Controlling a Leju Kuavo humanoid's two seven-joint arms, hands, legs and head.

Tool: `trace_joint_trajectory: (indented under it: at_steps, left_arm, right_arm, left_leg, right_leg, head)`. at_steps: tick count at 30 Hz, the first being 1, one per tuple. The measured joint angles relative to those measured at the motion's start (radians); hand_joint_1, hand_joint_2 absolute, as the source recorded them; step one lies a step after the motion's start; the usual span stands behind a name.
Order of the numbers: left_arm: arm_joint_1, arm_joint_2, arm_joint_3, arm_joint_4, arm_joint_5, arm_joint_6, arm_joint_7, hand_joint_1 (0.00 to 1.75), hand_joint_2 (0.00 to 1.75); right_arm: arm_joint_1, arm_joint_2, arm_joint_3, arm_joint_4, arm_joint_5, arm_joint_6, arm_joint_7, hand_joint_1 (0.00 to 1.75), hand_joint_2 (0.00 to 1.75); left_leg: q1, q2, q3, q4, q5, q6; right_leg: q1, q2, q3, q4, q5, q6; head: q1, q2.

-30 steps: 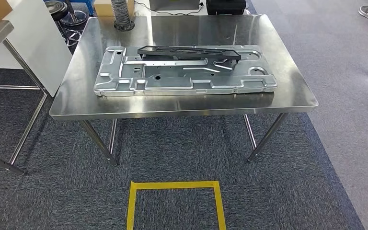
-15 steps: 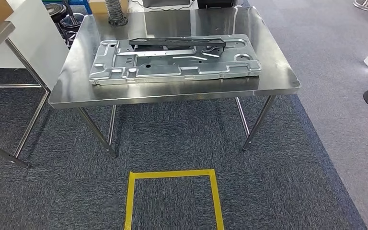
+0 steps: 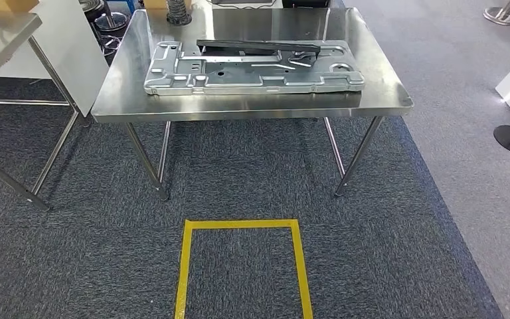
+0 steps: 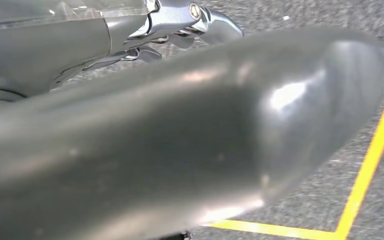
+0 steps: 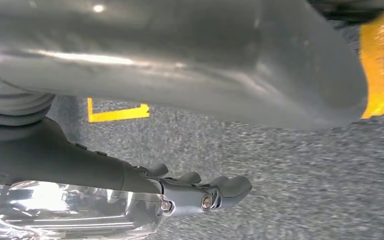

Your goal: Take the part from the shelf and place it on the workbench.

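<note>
Upper left of the head frame you've got a second steel table (image 3: 0, 33) edge, then the workbench (image 3: 252, 109) across the upper centre. On it lies the stamped grey panel (image 3: 252, 76), with the dark part (image 3: 259, 46) resting along its far edge. Yellow tape square (image 3: 242, 266) sits on the carpet at lower centre. Left hand (image 4: 180, 30) hangs over carpet, fingers loosely extended, holding nothing. Right hand (image 5: 200, 192) same: fingers apart, nothing held.

I'm seeing a shiny silver bench (image 3: 252, 103) carrying a pale grey stamped panel (image 3: 252, 73) under a black part (image 3: 259, 46); yellow tape (image 3: 239, 224) is outlining speckled dark-blue carpet (image 3: 239, 173).
</note>
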Motion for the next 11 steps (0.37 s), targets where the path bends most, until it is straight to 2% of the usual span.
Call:
trace_joint_trajectory:
  at_steps: [1,2,3,4,5,6,7,8,10,11]
  left_arm:
    - [0.0,0.0,0.0,0.0,-0.001,-0.001,0.0,0.0,0.0]
    - [0.0,0.0,0.0,0.0,-0.001,-0.001,0.0,0.0,0.0]
    - [-0.001,0.0,0.0,0.0,-0.001,-0.001,0.0,0.0,0.0]
    - [-0.002,-0.001,0.0,0.0,-0.001,-0.002,0.0,0.0,0.0]
    - [-0.003,-0.001,0.0,0.0,-0.001,-0.002,0.0,0.0,0.0]
    - [-0.003,-0.001,0.0,0.0,-0.001,-0.002,0.0,0.0,0.0]
    - [-0.004,-0.002,0.0,0.0,-0.001,-0.002,-0.001,0.0,0.0]
    - [-0.004,-0.002,0.0,0.0,-0.001,-0.001,-0.001,0.0,0.0]
    - [-0.004,-0.003,0.0,0.0,-0.001,0.0,-0.001,0.0,0.0]
    - [-0.003,-0.003,0.0,0.0,-0.001,0.0,-0.001,0.0,0.0]
  right_arm:
    - [-0.001,0.0,0.0,0.0,0.0,0.0,-0.002,0.0,0.0]
    - [-0.002,0.0,0.0,0.0,0.0,0.0,-0.006,0.0,0.0]
    - [-0.003,-0.001,0.0,0.0,0.0,0.0,-0.01,0.0,0.0]
    - [-0.004,-0.001,0.0,0.0,0.0,0.0,-0.013,0.0,0.0]
    - [-0.006,-0.002,0.0,0.0,0.0,0.0,-0.016,0.0,0.0]
    - [-0.009,-0.002,0.0,0.0,0.0,0.0,-0.018,0.0,0.0]
    - [-0.012,-0.002,0.0,0.0,0.0,0.0,-0.019,0.0,0.0]
    - [-0.014,-0.003,0.0,0.0,0.0,0.001,-0.021,0.0,0.0]
    - [-0.013,-0.003,0.0,0.0,0.0,0.002,-0.024,0.0,0.0]
    - [-0.012,-0.003,0.0,0.0,0.0,0.002,-0.025,0.0,0.0]
  left_leg:
    - [0.0,0.001,-0.021,0.005,0.013,-0.001]
    - [0.0,0.002,-0.044,0.012,0.025,-0.003]
    - [0.0,0.003,-0.067,0.021,0.036,-0.005]
    - [0.0,0.003,-0.087,0.03,0.047,-0.007]
    - [-0.002,0.002,-0.104,0.039,0.055,-0.011]
    - [-0.003,0.002,-0.117,0.047,0.064,-0.015]
    - [-0.004,0.003,-0.126,0.052,0.074,-0.02]
    - [-0.005,0.003,-0.132,0.053,0.083,-0.026]
    - [-0.001,0.002,-0.141,0.055,0.091,-0.038]
    - [0.0,0.002,-0.143,0.056,0.092,-0.041]
  right_leg:
    - [0.0,0.0,0.005,0.046,-0.001,0.003]
    - [-0.001,0.0,0.022,0.064,0.022,0.004]
    - [-0.001,0.0,0.055,0.049,0.053,0.002]
    - [-0.001,0.0,0.105,-0.002,0.072,-0.001]
    - [0.001,0.001,0.172,-0.081,0.07,-0.006]
    - [0.004,0.001,0.233,-0.166,0.051,-0.014]
    - [0.007,0.002,0.277,-0.232,0.03,-0.022]
    - [0.011,0.002,0.3,-0.273,0.015,-0.031]
    - [0.011,0.0,0.291,-0.285,0.023,-0.05]
    - [0.011,-0.001,0.287,-0.286,0.027,-0.054]
  head:
    - [0.0,0.0]
    - [0.0,0.0]
    - [0.0,0.0]
    - [0.0,0.0]
    - [0.0,0.0]
    - [0.0,0.0]
    - [-0.001,0.0]
    - [-0.001,0.0]
    - [-0.001,0.0]
    - [-0.001,0.0]
